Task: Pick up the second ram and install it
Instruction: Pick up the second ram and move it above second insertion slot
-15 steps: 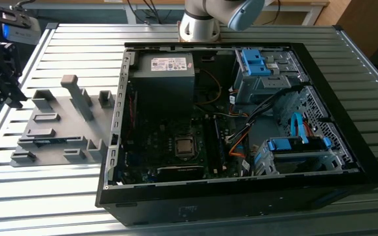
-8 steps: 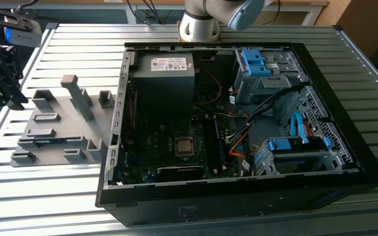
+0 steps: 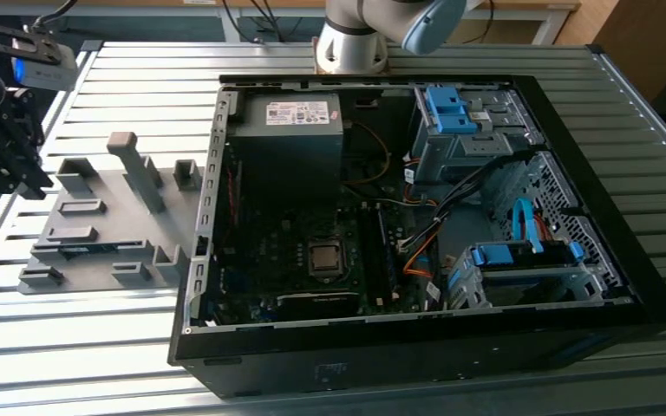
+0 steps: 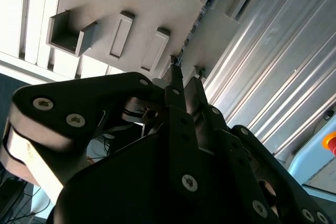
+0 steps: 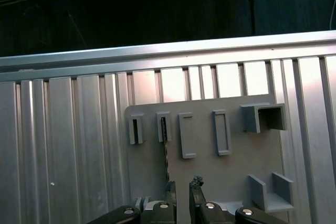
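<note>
The second ram [image 5: 165, 150] is a thin dark strip seen edge-on, standing in a slot of the grey holder plate [image 5: 231, 171]. In the second wrist view the ram [image 4: 192, 29] runs along the holder [image 4: 147, 3] toward my fingertips. My gripper [image 5: 182, 186] hovers over the holder, its two fingers a narrow gap apart with nothing between them, and the strip lies well below the fingertips [image 5: 170, 188]. In the exterior view the gripper [image 3: 15, 173] hangs above the far-left edge of the holder [image 3: 101, 225], clear of the open computer case [image 3: 426, 217].
The holder carries several upright grey blocks and slots [image 3: 136, 169]. The black case lies open on a ribbed metal table [image 3: 114, 347], with motherboard [image 3: 322, 251], cables and blue drive brackets [image 3: 449, 108] inside. The arm's base [image 3: 350, 43] stands behind the case.
</note>
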Tool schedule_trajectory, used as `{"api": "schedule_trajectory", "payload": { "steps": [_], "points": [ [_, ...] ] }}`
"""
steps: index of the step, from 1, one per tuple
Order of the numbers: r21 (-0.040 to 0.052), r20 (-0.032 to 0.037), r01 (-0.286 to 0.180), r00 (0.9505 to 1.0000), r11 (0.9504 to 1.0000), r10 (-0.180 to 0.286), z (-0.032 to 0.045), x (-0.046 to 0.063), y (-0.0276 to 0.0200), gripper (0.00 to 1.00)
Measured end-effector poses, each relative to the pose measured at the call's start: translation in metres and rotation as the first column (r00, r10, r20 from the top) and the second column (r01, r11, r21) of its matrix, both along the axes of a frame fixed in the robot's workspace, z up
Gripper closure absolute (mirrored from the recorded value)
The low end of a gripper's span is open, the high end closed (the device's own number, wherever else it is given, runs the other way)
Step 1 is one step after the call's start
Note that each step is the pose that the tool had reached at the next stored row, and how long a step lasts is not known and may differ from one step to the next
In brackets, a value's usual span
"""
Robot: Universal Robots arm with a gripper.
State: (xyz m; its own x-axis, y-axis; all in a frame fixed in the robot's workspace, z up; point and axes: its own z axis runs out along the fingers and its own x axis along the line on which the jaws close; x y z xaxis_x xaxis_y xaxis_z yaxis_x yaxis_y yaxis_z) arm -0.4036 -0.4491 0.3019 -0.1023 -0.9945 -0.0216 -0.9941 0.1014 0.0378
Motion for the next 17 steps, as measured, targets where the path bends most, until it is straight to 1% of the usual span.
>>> {"api": "schedule_trajectory", "payload": {
  "steps": [7, 8, 17],
  "points": [
    [0.0000, 0.0000, -0.001, 1.0000, 1.0000, 0.001, -0.0037, 0.0000, -0.0001, 0.74],
    [-0.0001, -0.0001, -0.001, 1.0000, 1.0000, 0.001, -0.0041, 0.0000, -0.0001, 0.68],
    [-0.0002, -0.0003, -0.001, 1.0000, 1.0000, 0.001, -0.0052, 0.0000, -0.0001, 0.68]
  ]
}}
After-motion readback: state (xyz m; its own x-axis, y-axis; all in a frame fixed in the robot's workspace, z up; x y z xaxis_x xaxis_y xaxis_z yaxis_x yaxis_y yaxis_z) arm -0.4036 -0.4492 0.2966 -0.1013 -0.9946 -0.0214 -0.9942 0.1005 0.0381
